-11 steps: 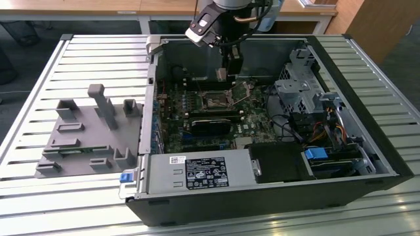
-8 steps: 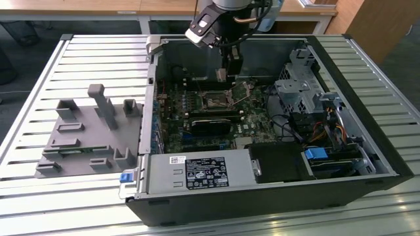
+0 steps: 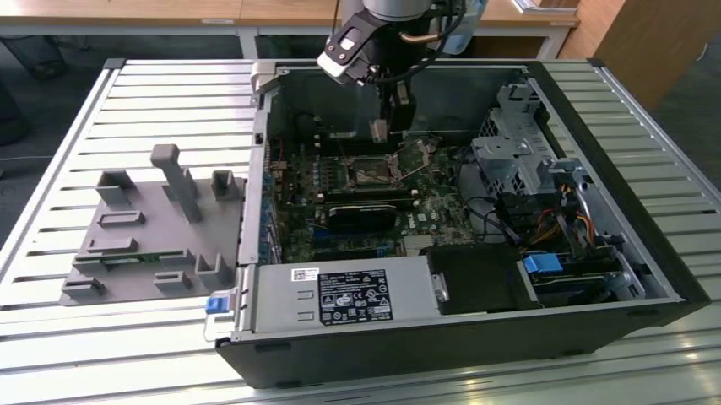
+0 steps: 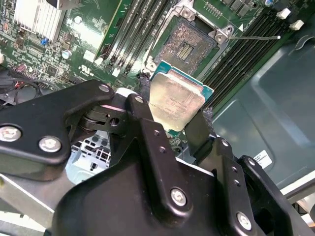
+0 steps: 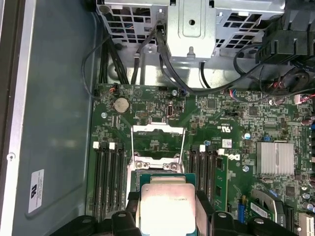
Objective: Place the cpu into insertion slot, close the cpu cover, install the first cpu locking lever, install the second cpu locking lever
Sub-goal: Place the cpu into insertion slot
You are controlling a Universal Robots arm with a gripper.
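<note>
**Exterior view.** The arm's hand [image 3: 381, 128] hangs inside an open computer case [image 3: 451, 354] that lies on a slatted desk [image 3: 642, 101]. The small, pale cpu [image 3: 380, 130] is at its tips. The insertion slot [image 3: 370, 173] lies on the green board below the hand, apart from it. A grey fixture tray [image 3: 147, 228] rests on the desk well away from the hand, towards the exterior view's left.

**Second wrist view.** The hand [image 4: 174, 112] is clamped on the cpu [image 4: 176, 98]. A black finger [image 4: 143, 93] presses one edge and its partner presses the opposite edge, and the chip's metal top faces the camera. Just beyond the fingertips, the insertion slot [image 4: 186, 45] stands bare with its dark pin-field exposed, and the chip is clear of it. A thin locking lever [image 4: 256, 37] juts out loose beside the slot.

**First wrist view.** The cpu [image 5: 167, 206] sits square in the hand's grip. Ahead of the hand, the cpu cover [image 5: 158, 129] is swung open on the far side of the socket. Rows of black memory slots [image 5: 110, 172] flank the socket on both sides.

**Progress.** The work appears to be in its first step. The chip is gripped and close over the socket but not seated. The cover is not yet closed, and both locking levers look not yet latched.
</note>
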